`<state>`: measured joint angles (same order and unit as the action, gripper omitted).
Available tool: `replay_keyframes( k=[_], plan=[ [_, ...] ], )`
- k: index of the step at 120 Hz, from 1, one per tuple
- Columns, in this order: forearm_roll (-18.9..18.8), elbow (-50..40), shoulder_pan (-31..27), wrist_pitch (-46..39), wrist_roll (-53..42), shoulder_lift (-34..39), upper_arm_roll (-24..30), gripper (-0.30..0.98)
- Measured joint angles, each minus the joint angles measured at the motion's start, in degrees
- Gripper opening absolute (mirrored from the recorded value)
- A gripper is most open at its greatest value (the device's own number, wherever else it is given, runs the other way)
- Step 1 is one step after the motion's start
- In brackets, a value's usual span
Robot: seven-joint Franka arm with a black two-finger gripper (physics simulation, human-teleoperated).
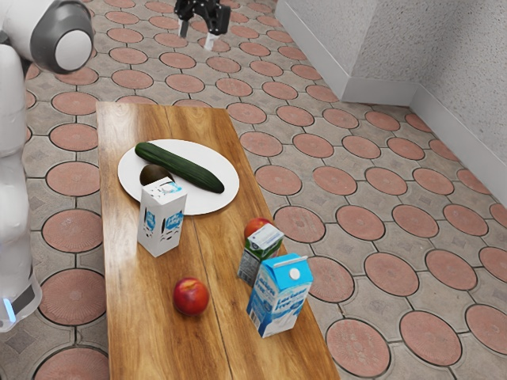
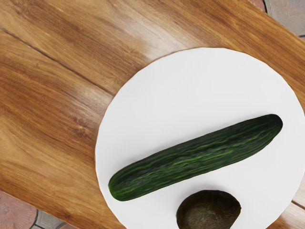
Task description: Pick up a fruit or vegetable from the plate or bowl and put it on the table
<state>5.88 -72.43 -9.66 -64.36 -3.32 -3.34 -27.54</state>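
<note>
Right, we join the gripper (image 1: pixel 197 36) high in the air, up past the table's far end in the exterior view, and it's released, the two fingers standing apart! Below, the cucumber (image 1: pixel 181 165) is on the plate (image 1: pixel 217 155), a long green body lying right across the white, and just beside it sits the dark avocado (image 1: pixel 154 173), a thin strip of bare plate showing between the two in the wrist view. Both candidates on the dish, then, and the dish itself flat on the wooden table (image 1: pixel 135 317)!

Over to the exterior view, where a white carton (image 1: pixel 162 220) stands upright close by the plate, its top overlapping the rim from this angle; whether they touch, I cannot tell. Nearer the camera, out on the bare wood, there's a red fruit (image 1: pixel 191 296), round and glossy. And look towards the exterior view's right: a blue-and-white carton (image 1: pixel 279 299) upright, a smaller green carton (image 1: pixel 252 260) just beyond it and partly covered by it, and behind that one a second red fruit (image 1: pixel 255 226) peeking out, partly hidden
</note>
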Motion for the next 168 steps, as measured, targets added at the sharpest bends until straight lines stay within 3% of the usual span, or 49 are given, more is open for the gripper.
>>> replay_keyframes(
  k=[30, 34, 38, 42, 46, 64, 82, 98, 106, 115, 130, 144, 155, 161, 168],
  plan=[
    [-0.43, 2.79, 9.52, -9.74, -1.37, 0.59, 0.53, 0.67],
    [-2.61, 8.42, 9.69, -10.18, -1.54, 2.13, 2.29, 0.67],
    [-7.41, 12.49, 9.76, -10.57, -2.0, 3.11, 4.67, 0.67],
    [-11.85, 14.02, 10.12, -10.91, -2.61, 2.81, 6.25, 0.67],
    [-13.67, 14.32, 10.39, -11.55, -3.39, 0.38, 6.65, 0.67],
    [-6.9, 13.78, 13.69, -16.63, -7.55, -7.76, 7.71, 0.66],
    [-4.39, 3.57, 15.55, -19.9, -10.9, -10.54, 7.11, 0.66],
    [-3.66, -20.31, 31.88, -28.32, -13.25, -0.88, -9.86, 0.66],
    [-6.07, -28.71, 36.66, -32.35, -14.14, 8.03, -13.0, 0.66],
    [-9.24, -38.74, 37.53, -36.92, -14.76, 16.24, -14.09, 0.66],
    [-13.5, -52.7, 32.6, -43.5, -15.34, 28.54, -12.52, 0.66],
    [-15.24, -62.93, 11.1, -46.34, -15.79, 39.56, 3.96, 0.66],
    [-12.03, -66.7, -6.17, -46.65, -16.3, 42.61, 20.52, 0.66],
    [-9.89, -67.55, -10.01, -46.51, -16.56, 42.69, 25.91, 0.66],
    [-7.93, -66.63, -8.3, -45.76, -16.85, 40.87, 27.97, 0.66]
  ],
)
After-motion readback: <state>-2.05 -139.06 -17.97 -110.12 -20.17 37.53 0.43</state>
